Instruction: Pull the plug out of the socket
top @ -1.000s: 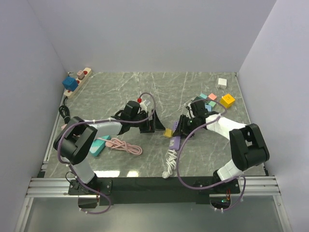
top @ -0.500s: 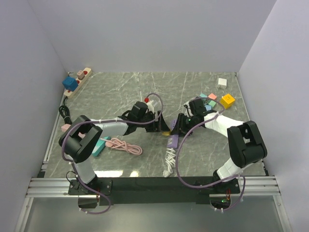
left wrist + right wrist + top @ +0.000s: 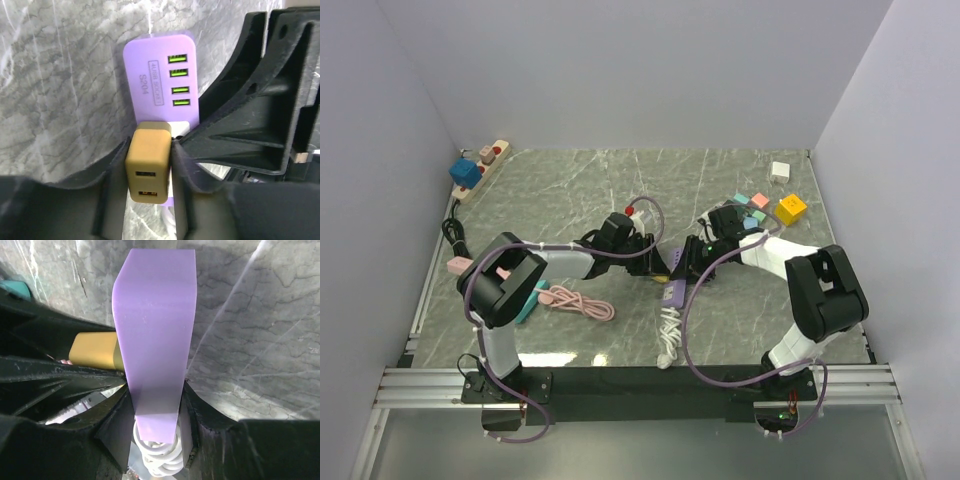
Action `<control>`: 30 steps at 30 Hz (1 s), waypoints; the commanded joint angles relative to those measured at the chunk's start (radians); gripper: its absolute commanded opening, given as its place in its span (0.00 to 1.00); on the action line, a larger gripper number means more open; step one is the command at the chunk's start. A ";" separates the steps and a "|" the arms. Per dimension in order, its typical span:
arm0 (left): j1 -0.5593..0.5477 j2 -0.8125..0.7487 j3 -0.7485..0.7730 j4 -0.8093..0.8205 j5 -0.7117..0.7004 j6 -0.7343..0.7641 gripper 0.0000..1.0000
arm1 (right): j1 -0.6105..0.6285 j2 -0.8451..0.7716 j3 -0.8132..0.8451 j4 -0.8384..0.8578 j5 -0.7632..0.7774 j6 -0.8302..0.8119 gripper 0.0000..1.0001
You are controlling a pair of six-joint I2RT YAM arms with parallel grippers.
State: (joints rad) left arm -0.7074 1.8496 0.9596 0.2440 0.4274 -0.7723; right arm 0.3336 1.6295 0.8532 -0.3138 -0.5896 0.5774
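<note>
The socket [image 3: 160, 75] is a flat purple strip with four green-lit USB ports. A tan plug [image 3: 149, 160] with two ports on its end sits in it. My left gripper [image 3: 148, 152] is shut on the plug, one finger pressed against each side. The right wrist view shows my right gripper [image 3: 155, 407] shut on the socket [image 3: 152, 315] near its cord end, with the plug [image 3: 95, 351] sticking out to the left. From above, both grippers [image 3: 655, 262] [image 3: 688, 262] meet at table centre over the socket [image 3: 674, 293]. Its white coiled cord [image 3: 670, 335] trails toward me.
A pink cable [image 3: 578, 303] and a teal object [image 3: 527, 300] lie left of centre. A wooden power strip [image 3: 480, 168] with a blue plug [image 3: 465, 173] sits at the back left. Coloured blocks [image 3: 790, 208] and a white one [image 3: 780, 171] lie at the right rear.
My left gripper moved right onto the tan plug and closed on its sides. The right gripper kept its hold on the purple socket and shifted slightly left.
</note>
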 commanded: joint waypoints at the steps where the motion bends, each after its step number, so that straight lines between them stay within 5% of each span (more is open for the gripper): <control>1: -0.018 0.008 -0.005 0.057 0.010 -0.005 0.26 | 0.010 0.013 0.049 0.056 -0.055 0.030 0.00; 5: -0.021 0.016 -0.028 0.060 -0.004 -0.015 0.01 | 0.010 0.032 0.052 0.048 -0.036 0.029 0.00; 19: 0.032 -0.142 -0.030 -0.097 -0.064 0.042 0.00 | 0.010 0.133 -0.013 -0.053 0.270 -0.030 0.00; 30: 0.120 -0.292 -0.188 -0.011 -0.045 -0.013 0.00 | 0.015 0.164 0.001 0.001 0.189 -0.025 0.00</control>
State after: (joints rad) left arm -0.6037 1.6485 0.7914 0.2173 0.3935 -0.7792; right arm 0.3508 1.7100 0.8898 -0.2886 -0.6060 0.5930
